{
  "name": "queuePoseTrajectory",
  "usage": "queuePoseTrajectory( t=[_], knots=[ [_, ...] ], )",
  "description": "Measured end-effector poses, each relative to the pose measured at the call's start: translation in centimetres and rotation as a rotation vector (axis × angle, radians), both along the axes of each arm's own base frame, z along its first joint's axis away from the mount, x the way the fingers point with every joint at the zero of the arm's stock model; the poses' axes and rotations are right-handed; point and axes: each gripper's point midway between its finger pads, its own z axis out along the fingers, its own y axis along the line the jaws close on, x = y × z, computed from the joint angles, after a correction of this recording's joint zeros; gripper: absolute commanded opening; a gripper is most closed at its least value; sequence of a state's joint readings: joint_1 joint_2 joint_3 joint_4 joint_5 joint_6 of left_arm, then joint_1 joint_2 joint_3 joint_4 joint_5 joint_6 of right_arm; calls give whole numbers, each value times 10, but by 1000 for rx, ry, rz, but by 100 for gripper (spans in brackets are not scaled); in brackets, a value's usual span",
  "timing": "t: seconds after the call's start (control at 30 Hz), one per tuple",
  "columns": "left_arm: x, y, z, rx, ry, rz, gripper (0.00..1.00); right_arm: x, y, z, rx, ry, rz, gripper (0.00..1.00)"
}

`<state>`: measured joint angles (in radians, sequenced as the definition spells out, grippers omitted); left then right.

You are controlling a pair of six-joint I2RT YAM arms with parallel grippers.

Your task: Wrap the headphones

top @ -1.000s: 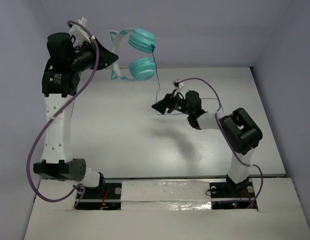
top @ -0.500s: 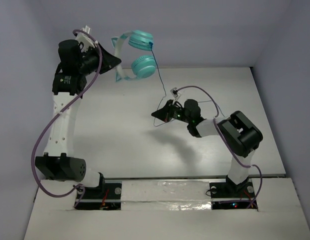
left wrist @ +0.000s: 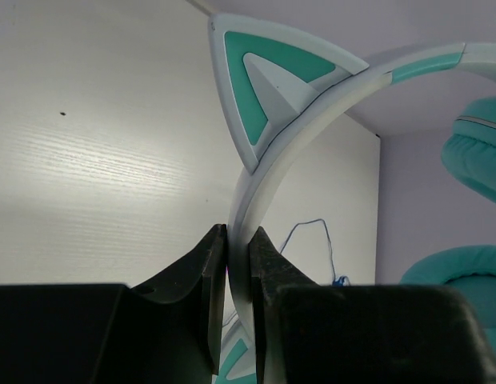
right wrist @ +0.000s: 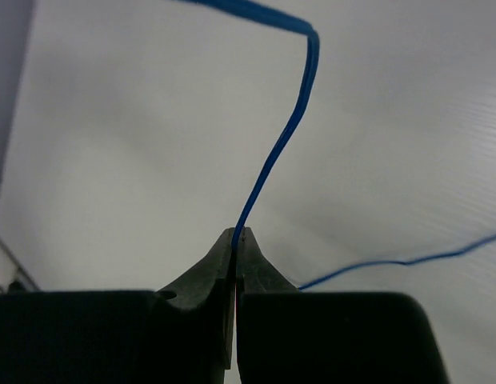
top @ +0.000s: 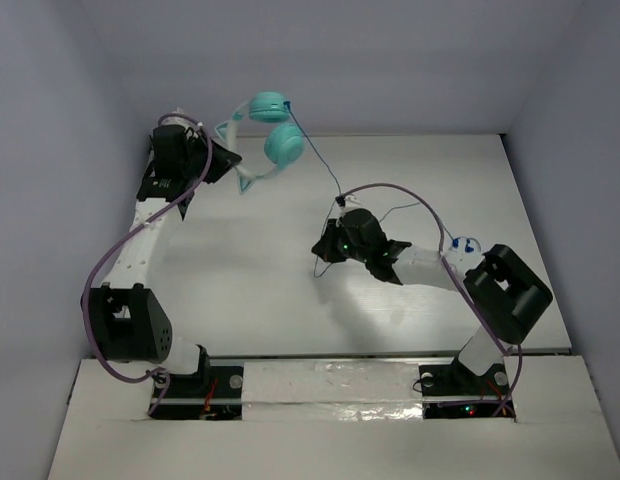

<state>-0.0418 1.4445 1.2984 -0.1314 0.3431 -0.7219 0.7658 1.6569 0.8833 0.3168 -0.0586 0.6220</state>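
2 arms reach out: left claw (left wrist: 238, 240), high, clamps the headphones (top: 283, 146); right claw (right wrist: 236, 238), low, pinches the cord (right wrist: 288, 128).

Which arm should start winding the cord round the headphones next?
Right, probably. The right gripper is shut on the cord and free to lead it round. The left gripper is clamped on the headband, holding the headphones up, so it serves as the anchor.

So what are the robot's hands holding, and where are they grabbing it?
The left gripper clamps the headphones by the pale headband. The right gripper pinches their thin blue cord partway along.
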Motion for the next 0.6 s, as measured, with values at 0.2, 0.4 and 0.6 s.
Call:
queuePoseTrajectory(
  t=[0.2,0.4,0.6],
  knots=[
    [3,14,-7,-56,2,29,0,3,-47,-36,-206,77,-169,0],
    [4,33,10,-128,-52,50,0,1,-76,-54,-334,103,-255,0],
    [0,23,8,-187,-58,-3,0,-1,-83,-38,-346,71,-283,0]
  ],
)
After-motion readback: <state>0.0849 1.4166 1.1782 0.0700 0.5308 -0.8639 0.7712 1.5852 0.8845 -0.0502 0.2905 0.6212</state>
